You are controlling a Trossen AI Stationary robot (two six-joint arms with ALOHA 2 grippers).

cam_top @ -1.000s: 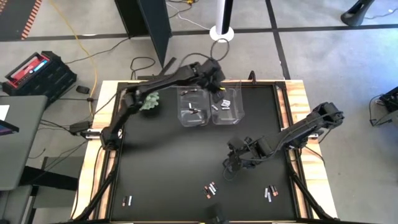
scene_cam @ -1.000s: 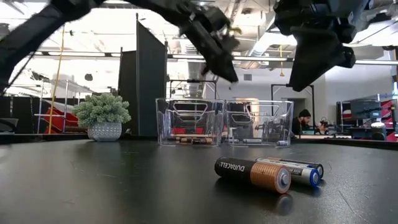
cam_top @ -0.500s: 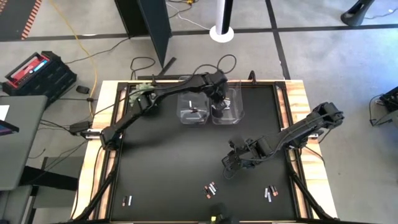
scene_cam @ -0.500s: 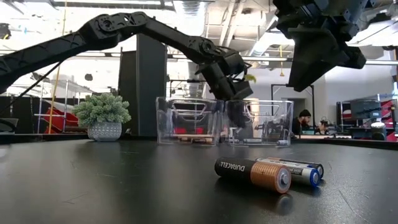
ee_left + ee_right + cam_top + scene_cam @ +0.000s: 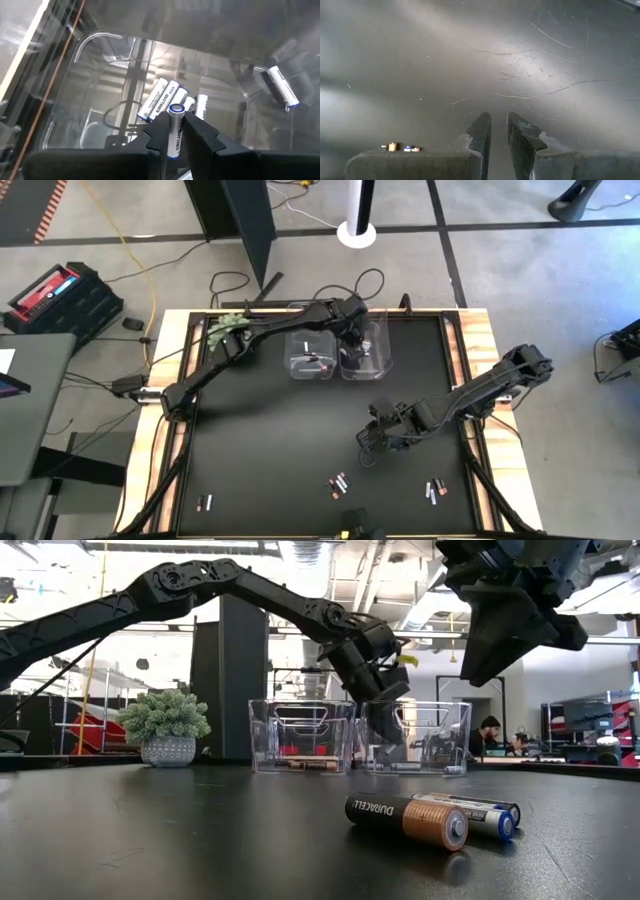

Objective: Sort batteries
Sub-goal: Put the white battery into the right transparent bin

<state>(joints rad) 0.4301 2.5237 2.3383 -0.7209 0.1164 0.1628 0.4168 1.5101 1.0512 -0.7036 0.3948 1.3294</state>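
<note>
Left gripper (image 5: 174,131) is inside the right bin (image 5: 377,356), fingers clamped on a white battery (image 5: 174,129). Right gripper (image 5: 498,131) hovers mid-table, fingers slightly apart, holding nothing.

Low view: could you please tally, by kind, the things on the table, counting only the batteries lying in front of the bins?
clear bins: 2
potted plant: 1
black-and-copper battery: 2
white battery with blue end: 1
Total: 6
</note>
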